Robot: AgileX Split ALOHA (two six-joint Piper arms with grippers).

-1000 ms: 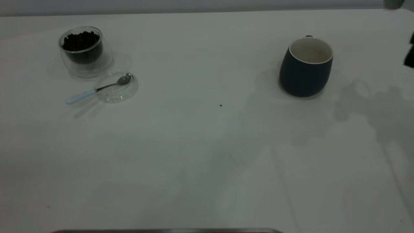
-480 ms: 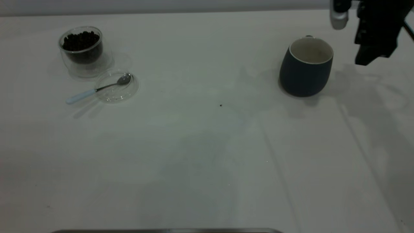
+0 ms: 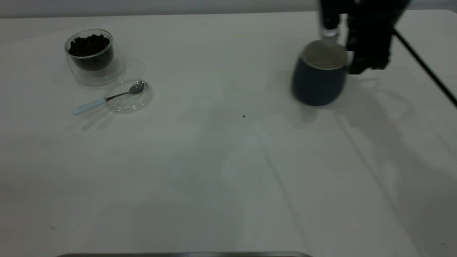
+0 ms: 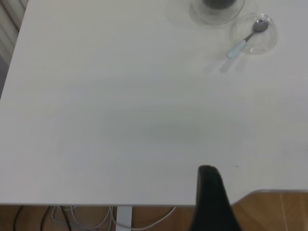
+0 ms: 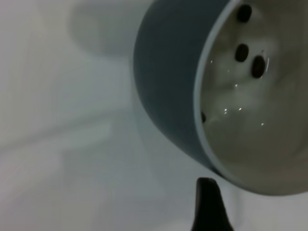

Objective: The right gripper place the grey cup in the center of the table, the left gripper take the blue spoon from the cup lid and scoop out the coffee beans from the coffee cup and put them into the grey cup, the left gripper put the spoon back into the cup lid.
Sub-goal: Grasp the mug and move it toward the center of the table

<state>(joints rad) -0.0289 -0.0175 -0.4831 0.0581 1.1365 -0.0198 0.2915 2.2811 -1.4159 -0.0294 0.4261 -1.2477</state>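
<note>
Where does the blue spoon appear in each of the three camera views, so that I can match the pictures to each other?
Exterior view: the blue spoon lies at the left, its bowl in the cup lid, its handle out over the table.
Left wrist view: the spoon is far off, near the picture's upper right corner.
Right wrist view: not in it; only the grey cup shows.
Shared landmark: the cup lid, beside the coffee cup.

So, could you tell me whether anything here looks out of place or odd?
Yes: the grey cup already has a few coffee beans inside, though the blue spoon lies untouched on the cup lid. A dark speck sits mid-table.
</note>
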